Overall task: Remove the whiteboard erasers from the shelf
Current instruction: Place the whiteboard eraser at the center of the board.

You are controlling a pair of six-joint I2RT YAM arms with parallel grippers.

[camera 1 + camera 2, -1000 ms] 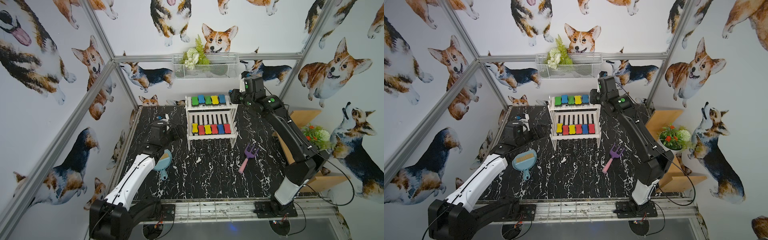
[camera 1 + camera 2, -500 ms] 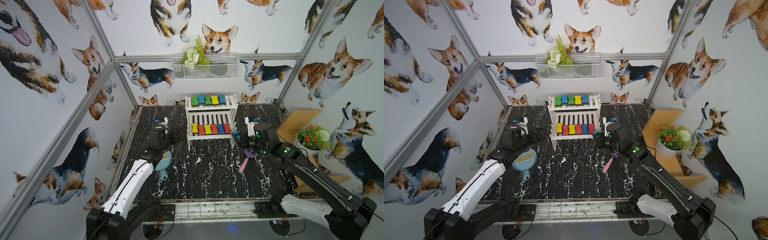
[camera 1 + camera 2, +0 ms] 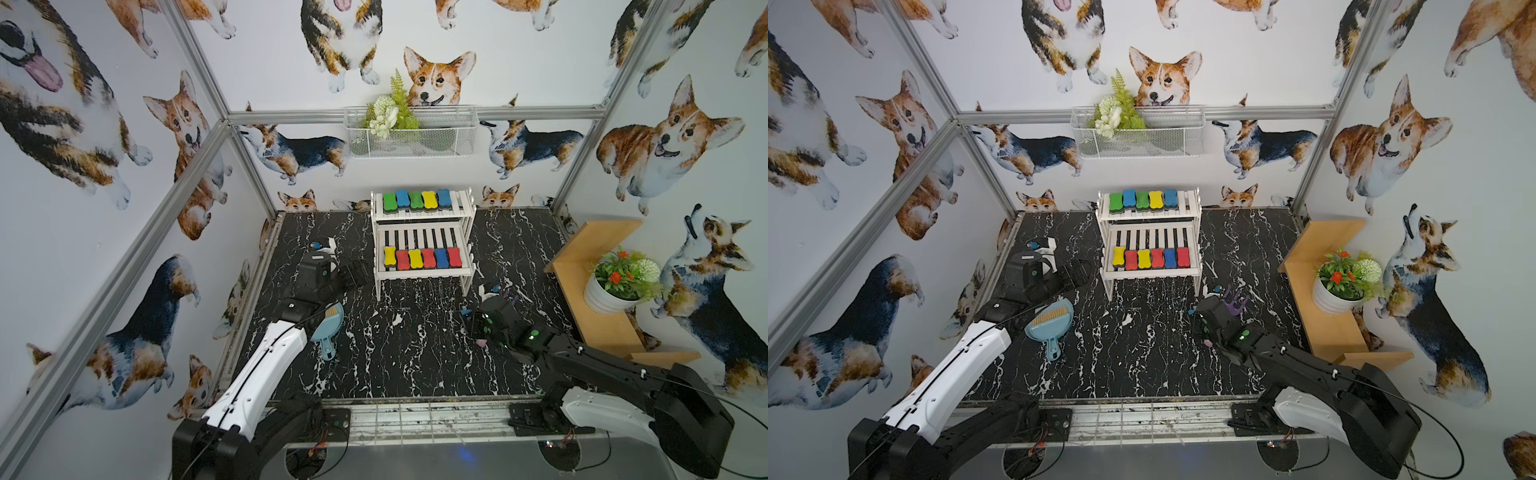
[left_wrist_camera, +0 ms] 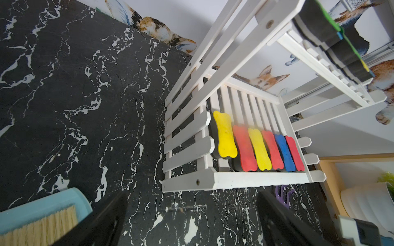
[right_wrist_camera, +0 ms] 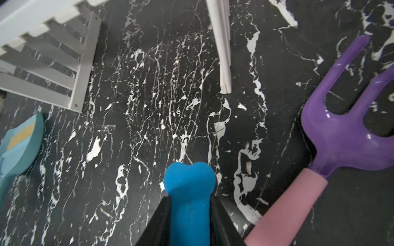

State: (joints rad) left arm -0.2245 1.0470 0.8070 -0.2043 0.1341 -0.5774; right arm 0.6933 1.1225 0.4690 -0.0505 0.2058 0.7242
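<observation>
The white shelf stands at the back of the marble table. Its top tier carries five whiteboard erasers in green, blue and yellow. Several more in yellow, red and blue line the lower tier, seen close in the left wrist view. My right gripper is low over the table, in front of the shelf's right leg, shut on a blue eraser whose rounded end sticks out past the fingers. My left gripper is open and empty, left of the lower tier.
A purple-pink toy rake lies right beside the right gripper. A light blue dustpan with brush lies by the left arm. A tan wooden stand with a potted plant fills the right side. A wire basket hangs on the back wall.
The right arm has swung from the right end of the shelf's top tier down to the table in front, carrying the blue eraser. The left arm has hardly moved.
</observation>
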